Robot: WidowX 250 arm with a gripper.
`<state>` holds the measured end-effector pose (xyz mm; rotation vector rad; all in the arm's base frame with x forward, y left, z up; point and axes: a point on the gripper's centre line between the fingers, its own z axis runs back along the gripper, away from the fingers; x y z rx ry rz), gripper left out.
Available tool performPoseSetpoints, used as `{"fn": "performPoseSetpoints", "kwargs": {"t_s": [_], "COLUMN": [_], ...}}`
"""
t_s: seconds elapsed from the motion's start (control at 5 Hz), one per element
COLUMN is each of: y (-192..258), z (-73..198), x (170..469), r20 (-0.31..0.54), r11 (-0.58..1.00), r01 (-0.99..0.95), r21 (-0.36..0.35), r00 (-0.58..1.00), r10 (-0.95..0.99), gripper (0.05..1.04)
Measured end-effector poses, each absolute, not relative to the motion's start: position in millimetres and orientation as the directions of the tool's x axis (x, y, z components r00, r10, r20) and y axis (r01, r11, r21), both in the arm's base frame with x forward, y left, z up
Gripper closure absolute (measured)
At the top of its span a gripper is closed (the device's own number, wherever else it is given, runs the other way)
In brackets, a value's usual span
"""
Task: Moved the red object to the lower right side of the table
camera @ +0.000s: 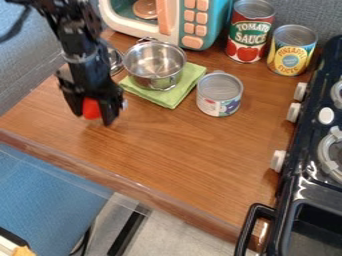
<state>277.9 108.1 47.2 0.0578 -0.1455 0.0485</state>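
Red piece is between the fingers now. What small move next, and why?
Probably a slight lift: the gripper has the red object between its fingers at the left part of the table, the goal is its lower right, and I cannot tell whether the object already clears the wood.

Words we read on two cans
On the tall red can (pixel 250 32) we read "TOMATO SAUCE", in capital letters. On the yellow can (pixel 292 51) we read "PINEAPPLE", but the word below it we cannot read surely. The small can's label (pixel 218 107) has print too small for us.
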Motion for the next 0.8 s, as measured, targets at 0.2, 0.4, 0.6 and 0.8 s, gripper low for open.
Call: {"fn": "performPoseSetpoints", "kwargs": {"t_s": [0.2,0.4,0.6,0.8], "y": [113.7,150.6,151.5,122.1], "z": [64.6,83.2,78.4,69.4], "x": [287.8,301.1,307.3,309.0], "r20": [0.165,0.217,0.205,0.178], "r11": [0.996,0.980,0.984,0.996], "r01": [-0.080,-0.198,-0.176,-0.092], "r21": [0.040,0.033,0.015,0.016], "r00": [0.984,0.958,0.964,0.980], "r10": [0.072,0.186,0.169,0.088], "gripper": [0.295,0.295,0.295,0.295]}}
